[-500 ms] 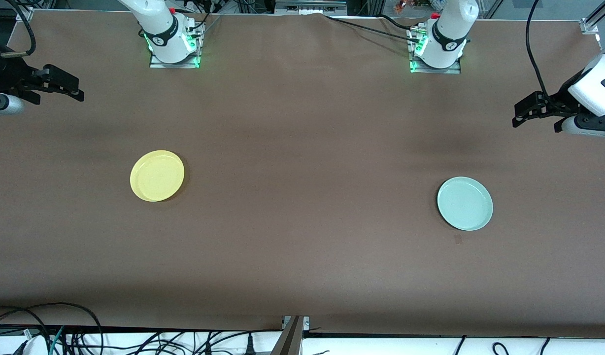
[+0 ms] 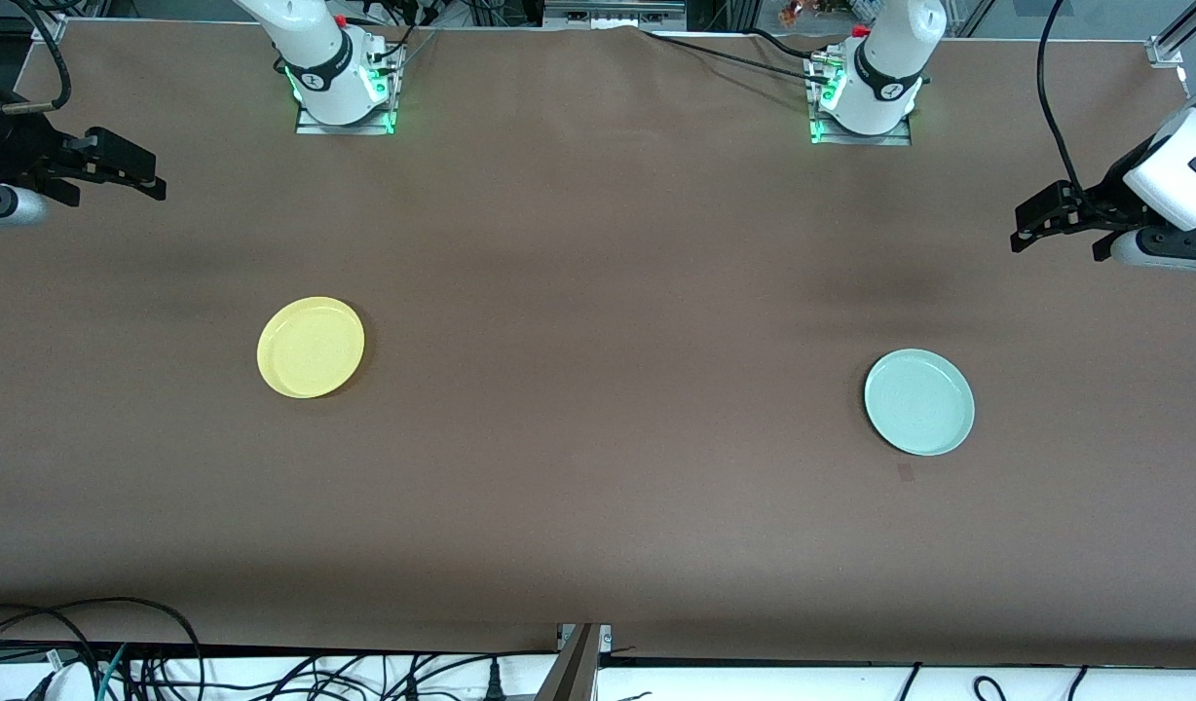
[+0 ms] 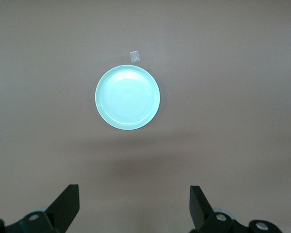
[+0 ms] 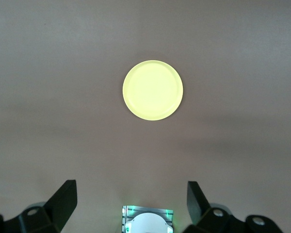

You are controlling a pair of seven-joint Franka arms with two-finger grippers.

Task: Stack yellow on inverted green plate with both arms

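The yellow plate [image 2: 311, 348] [image 4: 153, 90] lies flat on the brown table toward the right arm's end. Toward the left arm's end lies the pale green plate [image 2: 919, 402] [image 3: 128, 97], with concentric rings on the face that shows. My right gripper [image 2: 148, 173] [image 4: 132, 191] hangs open and empty, high over the table's edge at its own end, well away from the yellow plate. At the other end my left gripper [image 2: 1031, 219] [image 3: 134, 194] is also up, open and empty, apart from the green plate.
A small patch of tape [image 2: 906, 472] [image 3: 134, 56] sits on the table just nearer the front camera than the green plate. The two arm bases [image 2: 343, 83] [image 2: 866, 92] stand along the table's back edge. Cables lie off the front edge.
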